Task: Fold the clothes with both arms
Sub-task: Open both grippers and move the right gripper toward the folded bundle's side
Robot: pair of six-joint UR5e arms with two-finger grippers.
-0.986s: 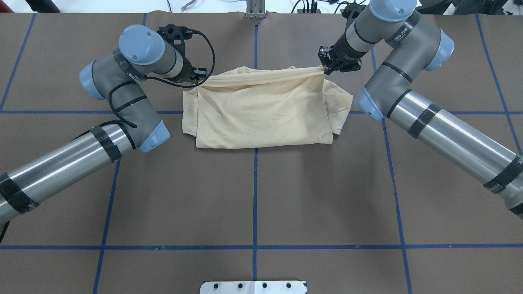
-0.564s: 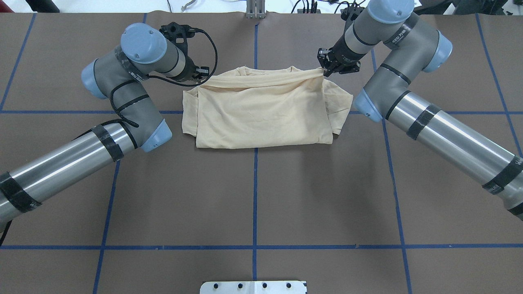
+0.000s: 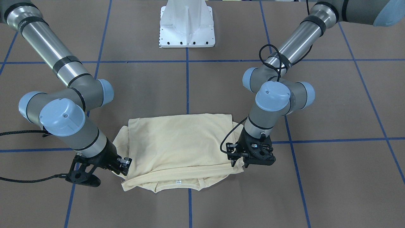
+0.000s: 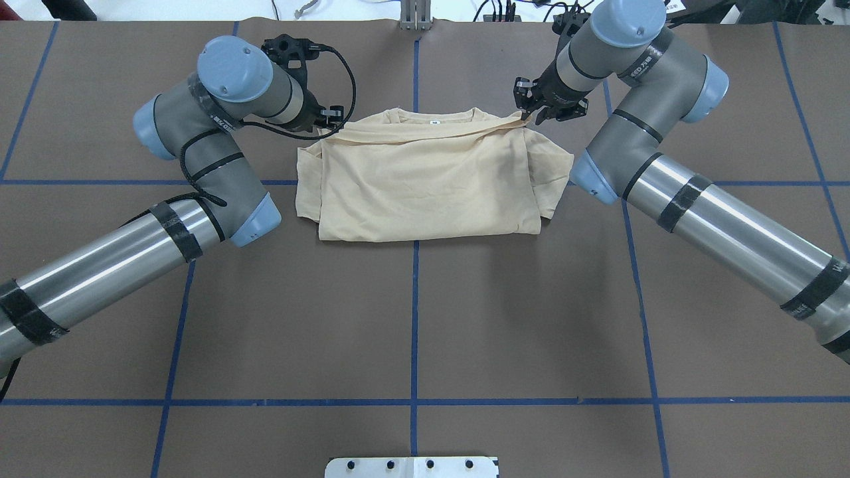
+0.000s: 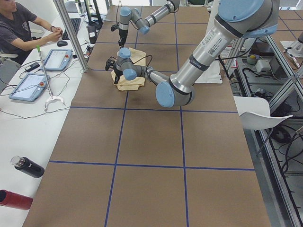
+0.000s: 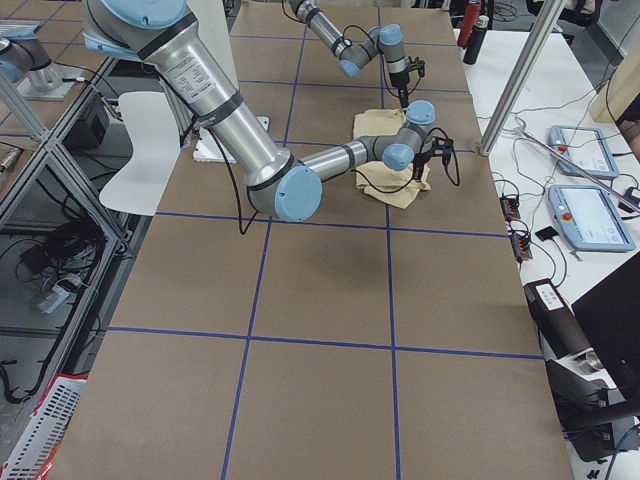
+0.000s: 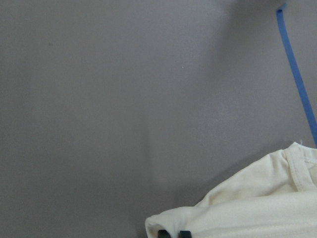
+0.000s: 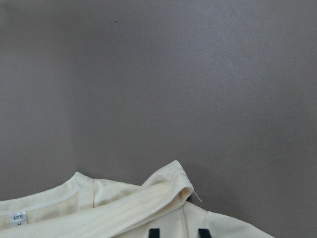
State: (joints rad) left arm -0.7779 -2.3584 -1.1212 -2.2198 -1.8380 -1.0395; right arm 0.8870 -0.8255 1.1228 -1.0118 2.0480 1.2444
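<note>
The clothes are one pale cream-yellow shirt (image 4: 425, 182), folded into a wide rectangle on the brown table, collar at the far edge. Its white neck tag (image 4: 432, 121) shows. My left gripper (image 4: 330, 126) is opening at the far left corner of the folded-over layer. At the far right corner, my right gripper (image 4: 526, 114) is opening to release that same layer. Across the table, the left gripper (image 3: 235, 161) and right gripper (image 3: 125, 169) sit low at the shirt (image 3: 177, 148). Wrist views show fabric (image 7: 247, 208) (image 8: 148, 198) at dark fingertips (image 7: 184, 233) (image 8: 154, 232). The print is hidden.
Blue tape lines (image 4: 415, 299) grid the brown table. The white pedestal base (image 3: 187, 25) stands at the robot's side. A person (image 5: 21, 28) sits at a side desk with tablets (image 5: 57, 59); bottles (image 5: 27, 166) lie near the table's end.
Both grippers have begun opening to let go of the folded layer's edge. The edge now lies lower and flatter, and the neck tag has come into view.
</note>
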